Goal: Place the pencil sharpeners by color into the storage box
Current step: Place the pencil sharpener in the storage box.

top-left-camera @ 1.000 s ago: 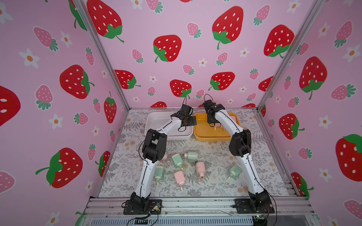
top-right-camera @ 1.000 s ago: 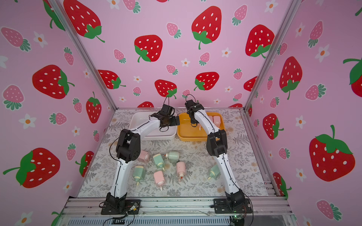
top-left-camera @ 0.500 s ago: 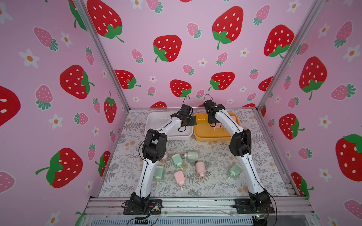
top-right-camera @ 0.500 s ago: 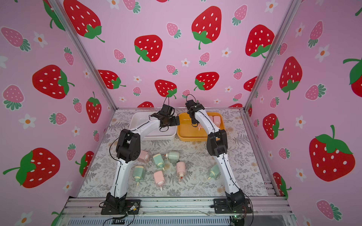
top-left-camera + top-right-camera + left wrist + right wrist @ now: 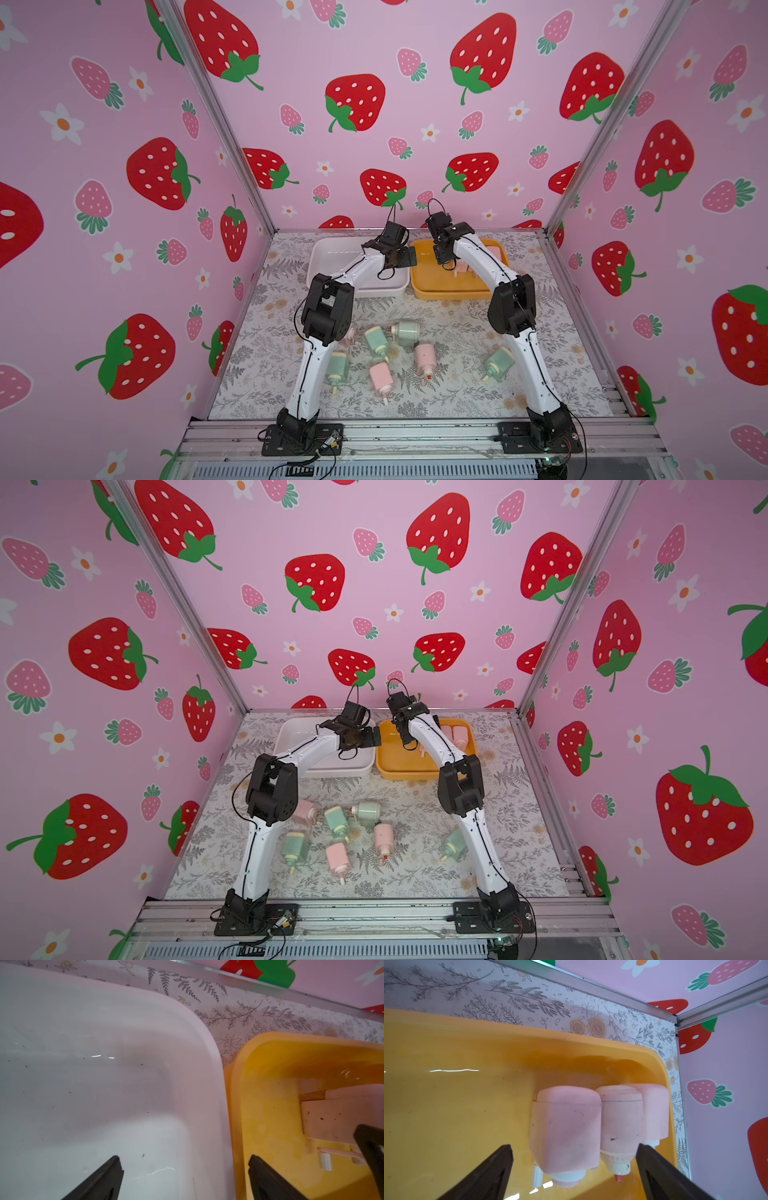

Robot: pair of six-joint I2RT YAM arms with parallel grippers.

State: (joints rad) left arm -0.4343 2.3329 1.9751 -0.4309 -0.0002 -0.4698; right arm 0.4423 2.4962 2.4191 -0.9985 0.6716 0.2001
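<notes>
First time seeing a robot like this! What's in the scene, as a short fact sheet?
orange bin: three pink sharpeners inside
white bin: no sharpener visible
table: four green sharpeners, three loose pink sharpeners
left end effector: open, above where the bins meet
right end effector: open, above the orange bin

A: What changed in that last second?
B: Only the right hand [image 5: 574,1145]: its jaws went from about half open to wide apart.
A: And the pink sharpener [image 5: 564,1130] between them?
B: It was let go and lay loose in the orange box [image 5: 446,1115], clear of both jaws.
</notes>
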